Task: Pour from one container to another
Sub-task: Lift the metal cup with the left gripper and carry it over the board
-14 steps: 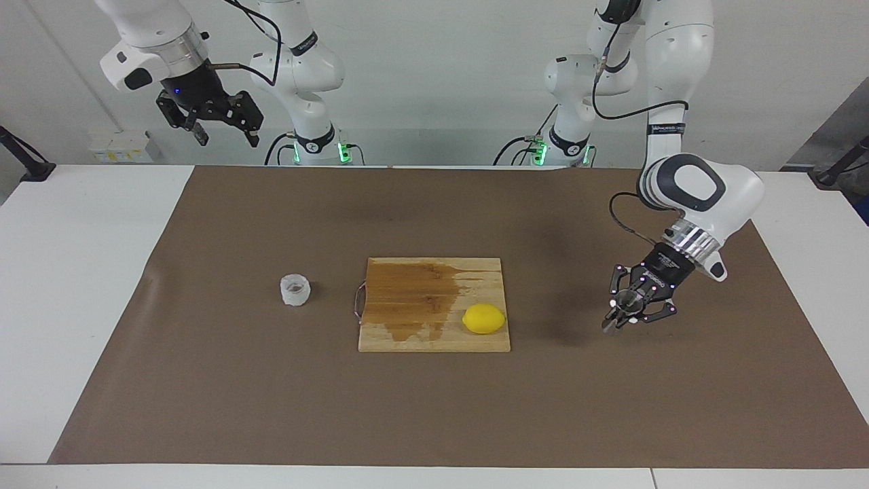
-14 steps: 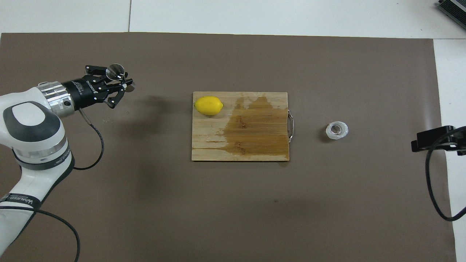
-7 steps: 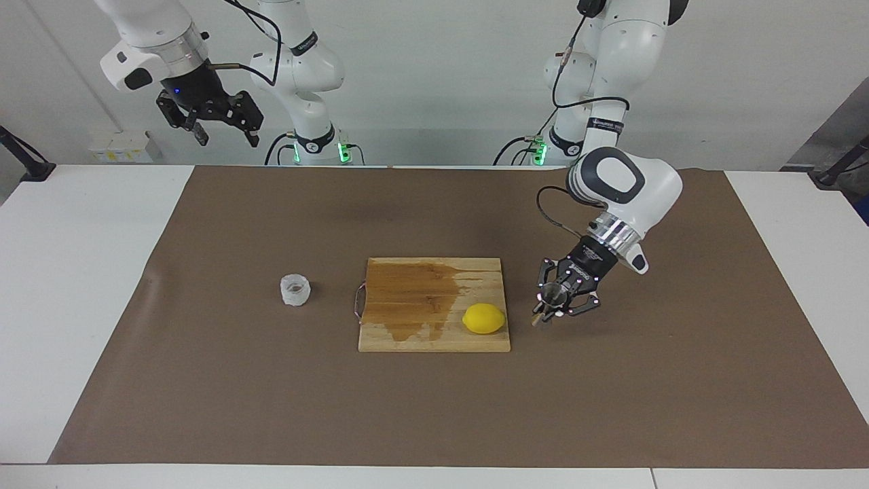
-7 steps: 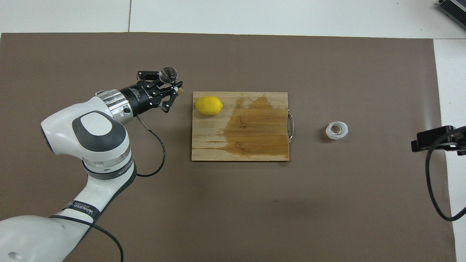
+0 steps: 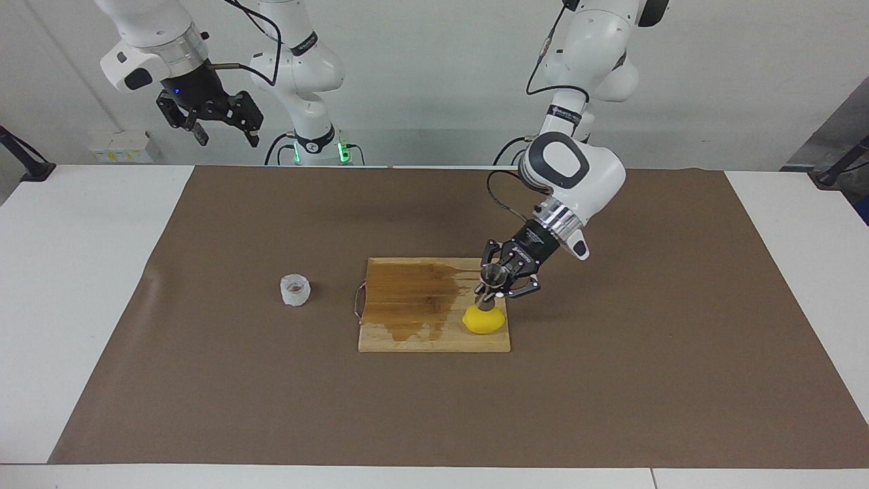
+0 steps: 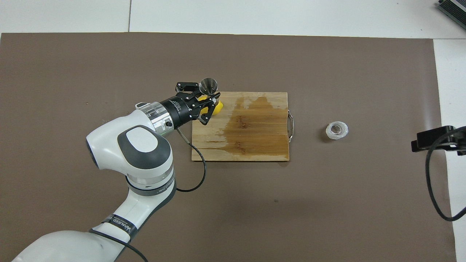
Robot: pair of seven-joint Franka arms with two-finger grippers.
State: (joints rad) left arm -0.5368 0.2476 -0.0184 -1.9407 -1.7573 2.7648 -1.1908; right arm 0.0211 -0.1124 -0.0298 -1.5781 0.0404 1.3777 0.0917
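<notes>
Left pincer (image 5: 500, 285) clamped on my jigger (image 5: 490, 284) above the lemon (image 5: 484, 320); cup (image 5: 294, 290) untouched, pouring not started, right pincer (image 5: 224, 122) waiting.

Overhead inventory — brown mat (image 6: 109, 54) covering the desk (image 6: 291, 16). Wooden cutting board (image 6: 255, 145), stained dark across its middle, metal handle toward the right arm's end. Left gripper (image 6: 204, 100) over the board's corner, clamped on the steel jigger (image 6: 209, 85); lemon (image 6: 217, 106) mostly hidden beneath. Translucent plastic cup (image 6: 336, 130) beside the handle — apart. Right gripper (image 6: 433, 138) at the edge.
</notes>
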